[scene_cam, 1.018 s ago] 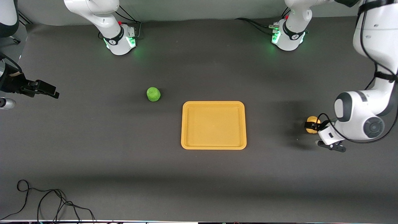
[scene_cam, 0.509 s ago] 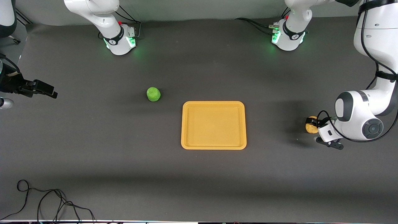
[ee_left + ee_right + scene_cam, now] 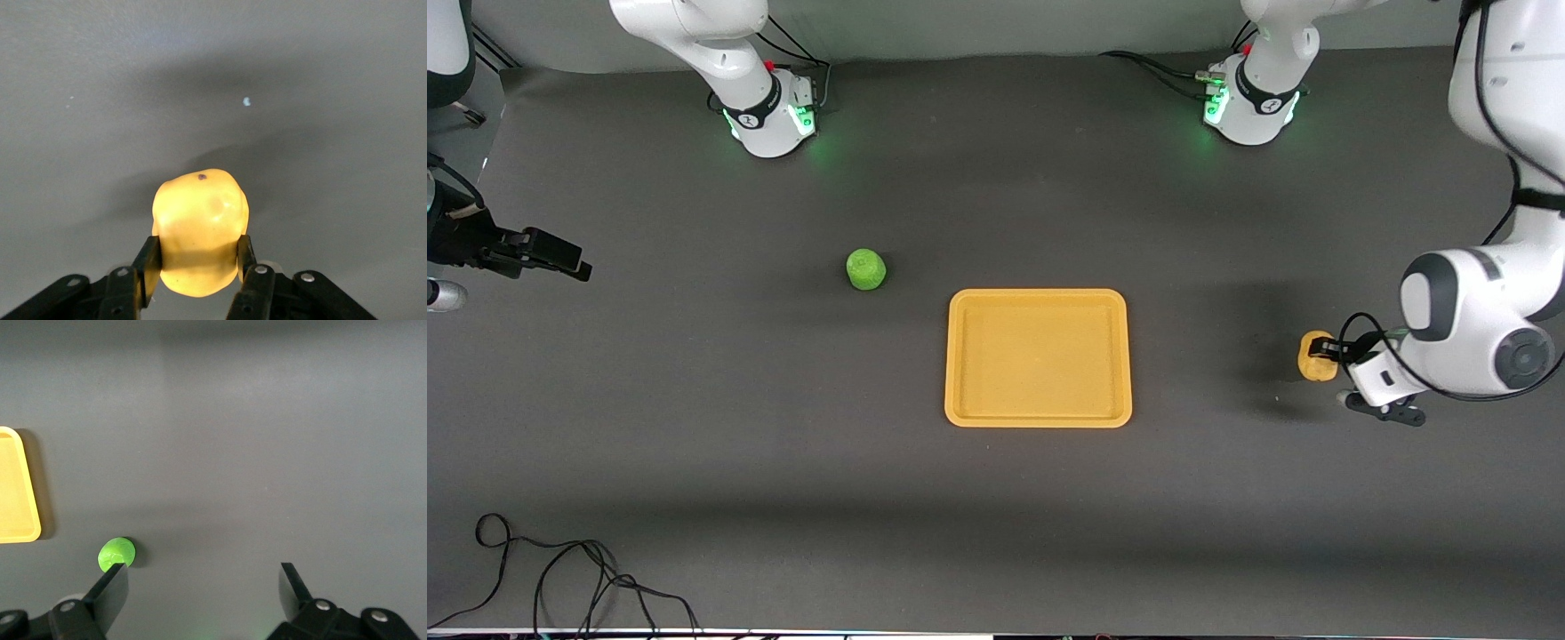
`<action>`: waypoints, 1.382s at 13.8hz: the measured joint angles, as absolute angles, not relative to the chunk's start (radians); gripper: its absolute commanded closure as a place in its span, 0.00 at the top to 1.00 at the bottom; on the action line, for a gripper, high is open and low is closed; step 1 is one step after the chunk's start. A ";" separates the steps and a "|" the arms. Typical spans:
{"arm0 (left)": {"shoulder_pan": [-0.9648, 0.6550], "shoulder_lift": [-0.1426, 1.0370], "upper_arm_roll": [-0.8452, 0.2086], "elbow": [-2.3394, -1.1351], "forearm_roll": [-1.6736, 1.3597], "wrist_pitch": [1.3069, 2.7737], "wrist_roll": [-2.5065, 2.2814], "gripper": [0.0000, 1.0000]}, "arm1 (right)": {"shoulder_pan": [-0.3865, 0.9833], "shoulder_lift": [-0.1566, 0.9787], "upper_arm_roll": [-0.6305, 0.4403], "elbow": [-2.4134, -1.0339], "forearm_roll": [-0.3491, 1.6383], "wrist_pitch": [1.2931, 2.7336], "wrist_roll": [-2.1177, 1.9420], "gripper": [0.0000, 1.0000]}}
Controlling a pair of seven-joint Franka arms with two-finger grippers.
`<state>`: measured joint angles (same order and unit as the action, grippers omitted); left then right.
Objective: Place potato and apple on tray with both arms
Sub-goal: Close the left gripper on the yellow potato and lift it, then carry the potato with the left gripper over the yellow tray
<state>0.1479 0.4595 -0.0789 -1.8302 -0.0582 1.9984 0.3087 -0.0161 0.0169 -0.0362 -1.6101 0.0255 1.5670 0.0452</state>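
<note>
- Since a second ago, our left gripper [image 3: 1327, 348] has closed: its jaws stood spread around the potato [image 3: 1315, 356] and now pinch it on two flanks, while the wrist has drifted slightly toward the arms' bases.
- Seen from the left wrist, the potato [image 3: 200, 230] sits squarely between the fingertips [image 3: 148, 261], its longer axis running out along the jaws, so the pinch lies across its narrower width.
- We cannot tell whether the potato has left the worktop [image 3: 996, 516] or is touching it.
- From that grip, the tray [image 3: 953, 356] lies well apart toward the right arm's end, at about the same depth; we judge the carry to be a lift, then a sideways run.
- Our right gripper [image 3: 543, 253] waits over the worktop's right-arm end, jaws spread wide and holding nothing.
- From the right wrist, the apple [image 3: 117, 554] shows just off one fingertip [image 3: 110, 587].
- On the worktop the apple [image 3: 865, 268] rests near the tray's corner, toward the bases; the right arm is the nearer one.
</note>
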 measured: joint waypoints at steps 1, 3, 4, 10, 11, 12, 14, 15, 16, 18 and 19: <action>0.140 0.430 -0.085 -1.822 -0.065 1.967 0.264 0.00 | -0.016 0.017 -0.036 -1.610 0.026 1.567 0.045 1.00; 0.092 0.385 -0.111 -1.798 -0.091 1.929 0.117 0.00 | -0.016 0.017 -0.036 -1.610 0.026 1.567 0.045 1.00; 0.052 0.378 -0.132 -1.783 -0.115 1.929 0.014 0.00 | -0.016 0.017 -0.036 -1.610 0.026 1.567 0.045 1.00; -0.292 0.457 -0.181 -1.712 -0.133 1.977 -0.481 0.00 | -0.016 0.017 -0.036 -1.610 0.026 1.567 0.045 1.00; -0.326 0.485 -0.181 -1.713 -0.132 2.011 -0.510 0.00 | -0.016 0.017 -0.036 -1.610 0.026 1.567 0.045 1.00; -0.349 0.516 -0.180 -1.713 -0.132 2.056 -0.526 0.00 | -0.016 0.017 -0.036 -1.611 0.026 1.566 0.045 1.00; -0.376 0.574 -0.179 -1.713 -0.130 2.139 -0.557 0.00 | -0.016 0.017 -0.036 -1.611 0.026 1.566 0.045 1.00; -0.383 0.596 -0.179 -1.712 -0.125 2.165 -0.570 0.00 | -0.016 0.017 -0.036 -1.611 0.026 1.566 0.045 1.00; -0.388 0.611 -0.178 -1.712 -0.120 2.176 -0.576 0.00 | -0.016 0.017 -0.036 -1.611 0.026 1.566 0.045 1.00; -0.391 0.619 -0.175 -1.710 -0.116 2.177 -0.581 0.00 | -0.016 0.017 -0.036 -1.611 0.026 1.566 0.045 1.00; -0.391 0.619 -0.173 -1.707 -0.114 2.177 -0.582 0.07 | -0.016 0.017 -0.036 -1.611 0.026 1.566 0.045 1.00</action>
